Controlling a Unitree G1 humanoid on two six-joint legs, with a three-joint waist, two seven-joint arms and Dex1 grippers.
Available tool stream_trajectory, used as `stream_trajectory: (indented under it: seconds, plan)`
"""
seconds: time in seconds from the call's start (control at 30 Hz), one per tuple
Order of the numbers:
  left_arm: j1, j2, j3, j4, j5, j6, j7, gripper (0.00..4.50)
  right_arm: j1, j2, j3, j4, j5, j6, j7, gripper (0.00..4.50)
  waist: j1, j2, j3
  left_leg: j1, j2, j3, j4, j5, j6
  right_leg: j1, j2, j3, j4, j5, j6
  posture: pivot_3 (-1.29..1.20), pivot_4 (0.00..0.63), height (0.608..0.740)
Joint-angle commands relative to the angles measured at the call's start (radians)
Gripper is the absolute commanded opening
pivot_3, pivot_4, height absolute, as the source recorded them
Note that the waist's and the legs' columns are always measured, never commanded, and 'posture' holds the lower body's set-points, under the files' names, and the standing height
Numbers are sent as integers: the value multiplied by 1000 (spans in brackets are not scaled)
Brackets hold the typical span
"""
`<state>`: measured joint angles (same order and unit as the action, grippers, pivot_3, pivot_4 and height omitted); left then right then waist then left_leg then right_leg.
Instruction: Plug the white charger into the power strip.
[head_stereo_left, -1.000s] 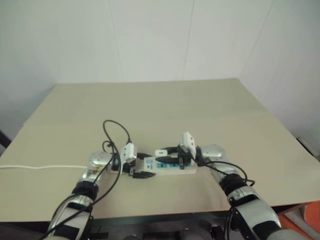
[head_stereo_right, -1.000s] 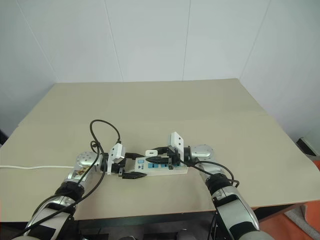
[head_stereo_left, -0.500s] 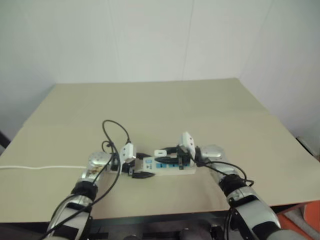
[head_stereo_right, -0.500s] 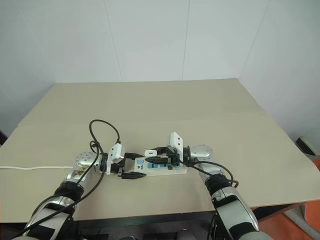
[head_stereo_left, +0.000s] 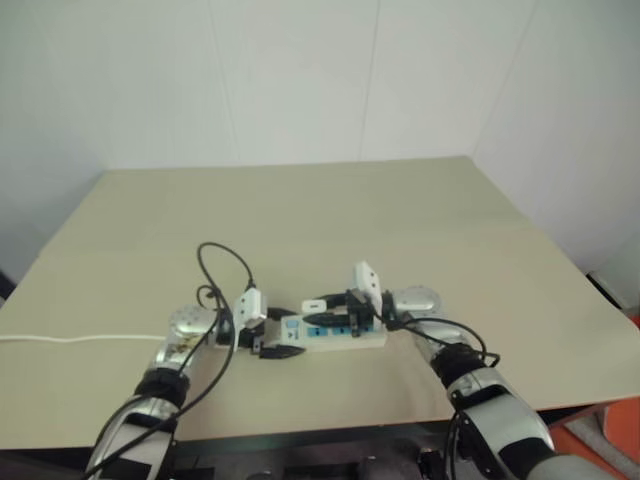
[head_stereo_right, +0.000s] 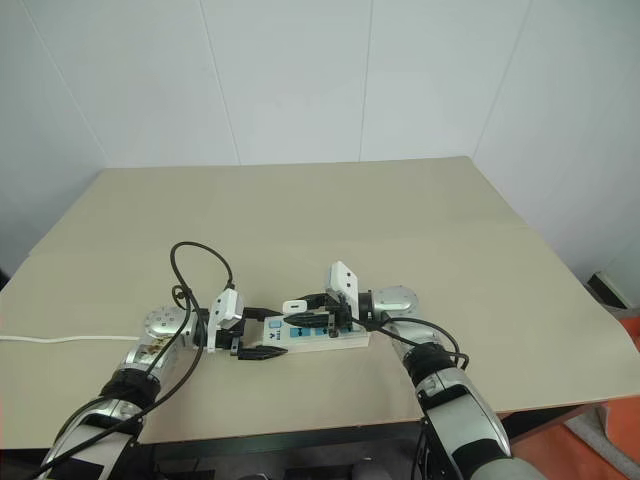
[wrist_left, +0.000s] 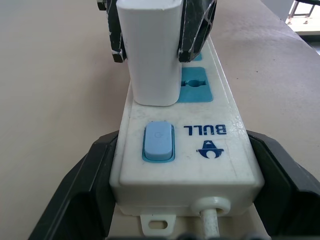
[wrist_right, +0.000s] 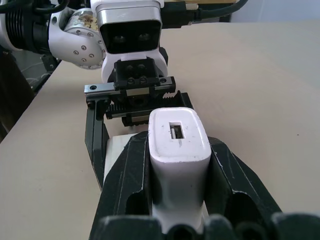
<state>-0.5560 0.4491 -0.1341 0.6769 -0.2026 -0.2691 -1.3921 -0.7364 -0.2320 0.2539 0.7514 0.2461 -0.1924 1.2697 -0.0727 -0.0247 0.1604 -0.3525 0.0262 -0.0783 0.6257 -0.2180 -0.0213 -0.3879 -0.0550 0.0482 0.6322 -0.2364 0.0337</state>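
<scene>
The left tool (wrist_left: 180, 165) brackets the power strip's (wrist_left: 200, 145) switch end — bracing it on the tabletop (head_stereo_right: 300, 210). The right tool (wrist_right: 172, 165) clamps the white charger (wrist_left: 150, 55) upright over a socket — apparently pressing it home.

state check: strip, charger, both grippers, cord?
power strip: flat on the table, switch end between the left gripper's fingers.
white charger: upright, base on the strip's top next to the switch; whether fully seated cannot be told.
right gripper: shut on the charger's sides.
left gripper: fingers flank the strip's switch end; contact cannot be told.
strip's cord: runs off toward the table's left edge.
</scene>
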Motion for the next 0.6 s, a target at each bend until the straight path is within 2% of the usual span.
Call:
stream_trajectory:
  seconds: [0.03, 0.2, 0.6]
  plan:
    - [3, 40, 27, -72, -25, -9, -30, 3285, 152, -90, 38, 165, -119, 93, -31, 1148, 2, 0, 0, 0, 0, 0, 0, 0, 0, 0, 0, 0, 0, 0, 0, 0, 150, 740]
    - [-2, 51, 26, -74, -24, -1, -37, 3285, 179, -111, 40, 154, -130, 71, -25, 1148, 5, 0, -3, 0, 0, 0, 0, -1, -1, 0, 0, -1, -1, -1, -1, 0, 150, 740]
    - [-11, 38, 18, -70, -21, -6, -36, 3285, 83, -39, 107, 125, -153, 46, 44, 1148, 3, 0, -3, -1, 0, 0, -2, -1, -1, -1, 0, -1, -1, -2, -3, 0, 150, 740]
